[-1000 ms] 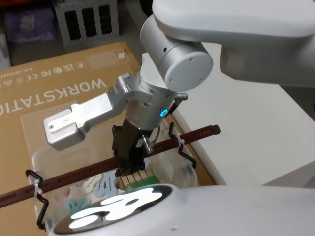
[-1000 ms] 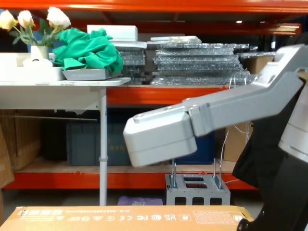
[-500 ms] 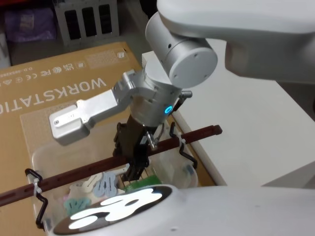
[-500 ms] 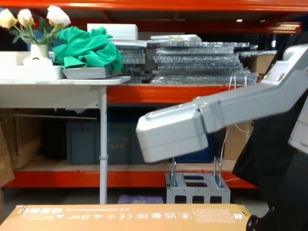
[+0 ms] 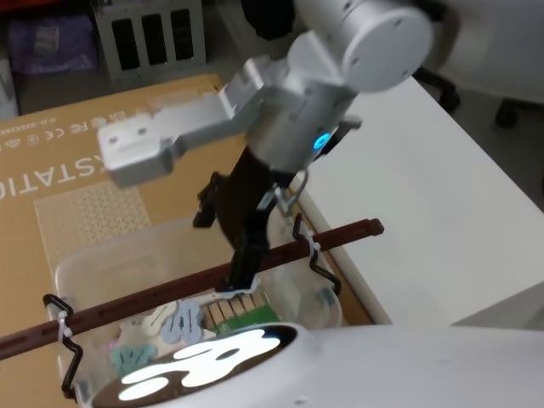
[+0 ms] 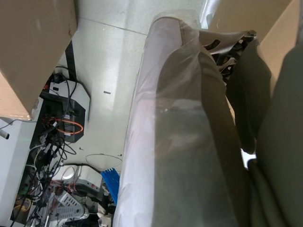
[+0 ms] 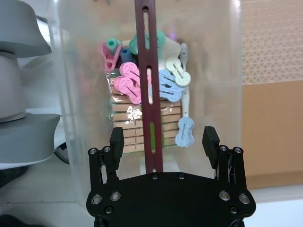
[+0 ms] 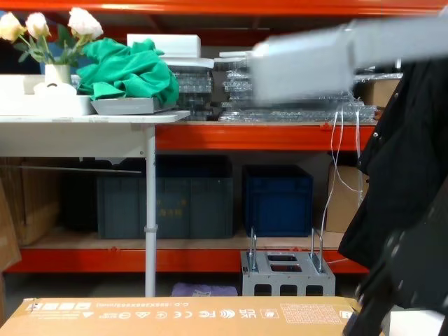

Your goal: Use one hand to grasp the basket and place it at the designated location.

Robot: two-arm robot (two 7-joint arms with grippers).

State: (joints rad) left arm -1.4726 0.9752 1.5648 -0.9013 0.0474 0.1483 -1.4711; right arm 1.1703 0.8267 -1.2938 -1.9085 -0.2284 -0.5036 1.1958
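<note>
The right gripper [image 7: 164,142] holds its jaws spread wide, and the basket's reddish-brown handle [image 7: 149,85] runs through the gap between them with space on each side. The right wrist view makes that gap plain. It also looks straight down into the basket [image 7: 64,94], where pink, blue and green plastic pegs [image 7: 130,80] lie over a row of wooden pegs [image 7: 135,125].

The head view gives the side-on picture: the black fingers [image 5: 242,255] point down at the middle of the handle, which lies across the rim on its black pivots. Whether the tips touch the bar, I cannot tell.

The basket stands on a flat cardboard box [image 5: 85,178] printed with large letters, and a white worktop [image 5: 425,187] lies just beside the basket.

The chest view looks past the basket to an orange rack [image 8: 231,136] with dark blue crates [image 8: 276,199] on its low shelf. A green cloth [image 8: 129,70] and white flowers [image 8: 42,28] sit on a far white table [image 8: 84,122].

The left wrist view takes in a pale floor and tangled cables [image 6: 61,127].
</note>
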